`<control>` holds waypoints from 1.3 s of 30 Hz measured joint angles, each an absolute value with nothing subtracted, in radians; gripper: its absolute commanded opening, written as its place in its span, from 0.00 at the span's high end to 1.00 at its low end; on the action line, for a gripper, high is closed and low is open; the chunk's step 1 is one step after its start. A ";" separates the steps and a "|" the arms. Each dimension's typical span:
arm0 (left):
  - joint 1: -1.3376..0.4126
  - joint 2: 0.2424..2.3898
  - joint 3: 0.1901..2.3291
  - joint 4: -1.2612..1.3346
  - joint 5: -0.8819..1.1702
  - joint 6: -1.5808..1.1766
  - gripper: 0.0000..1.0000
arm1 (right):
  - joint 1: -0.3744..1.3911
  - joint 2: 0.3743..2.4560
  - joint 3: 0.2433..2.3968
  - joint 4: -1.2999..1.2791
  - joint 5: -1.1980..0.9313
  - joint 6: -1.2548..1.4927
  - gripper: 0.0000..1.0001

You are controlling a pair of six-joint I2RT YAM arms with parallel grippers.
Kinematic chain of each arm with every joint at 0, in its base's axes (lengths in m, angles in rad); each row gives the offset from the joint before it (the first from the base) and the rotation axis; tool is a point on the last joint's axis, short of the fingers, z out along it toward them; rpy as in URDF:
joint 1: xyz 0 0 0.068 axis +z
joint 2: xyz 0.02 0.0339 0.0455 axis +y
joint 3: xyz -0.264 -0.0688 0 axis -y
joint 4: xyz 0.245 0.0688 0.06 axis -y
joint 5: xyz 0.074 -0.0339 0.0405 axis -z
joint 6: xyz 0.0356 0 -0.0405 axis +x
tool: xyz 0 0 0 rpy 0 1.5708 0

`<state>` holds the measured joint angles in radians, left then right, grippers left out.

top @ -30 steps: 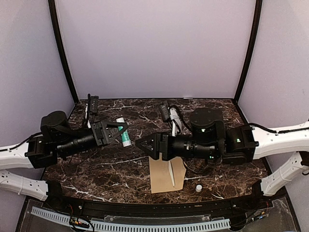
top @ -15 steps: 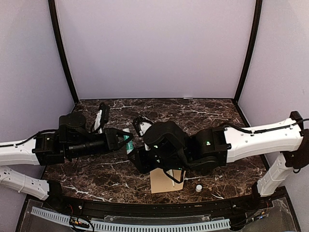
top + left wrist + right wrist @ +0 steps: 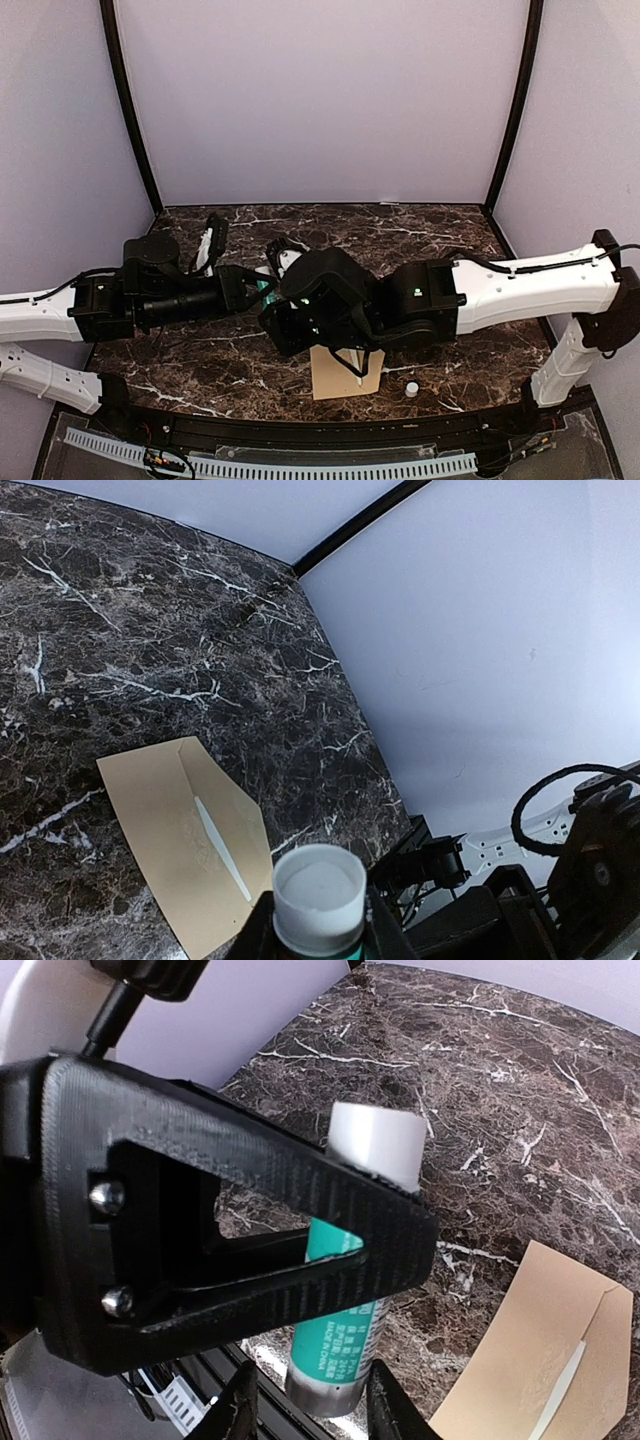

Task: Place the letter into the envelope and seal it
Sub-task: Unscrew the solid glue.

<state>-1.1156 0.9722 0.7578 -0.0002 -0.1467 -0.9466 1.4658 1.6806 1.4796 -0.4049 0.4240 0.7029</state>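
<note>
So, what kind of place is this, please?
Most likely a robot test booth in a lab, not a home or office. Plain lilac walls enclose a dark marble-pattern table, black posts stand in the corners, and the left arm and right arm reach over it.

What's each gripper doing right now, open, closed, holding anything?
Left gripper: closed on the glue stick.
Right gripper: jaws straddle the glue stick's base; whether it grips cannot be told.

The kraft-brown envelope [image 3: 332, 380] lies flat, below the right gripper [image 3: 268, 295] and nearer the arm bases. It is partly hidden under that arm, and a thin white strip runs lengthwise down its face.
</note>
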 measured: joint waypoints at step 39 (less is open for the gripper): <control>-1.107 0.938 0.709 0.271 0.044 -0.897 1.00 | 1.392 1.429 1.090 0.051 0.138 0.712 0.78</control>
<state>-1.1069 0.9379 0.7094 0.2710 0.0444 -0.8970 1.3918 1.4292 1.0901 0.0505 0.1383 0.7120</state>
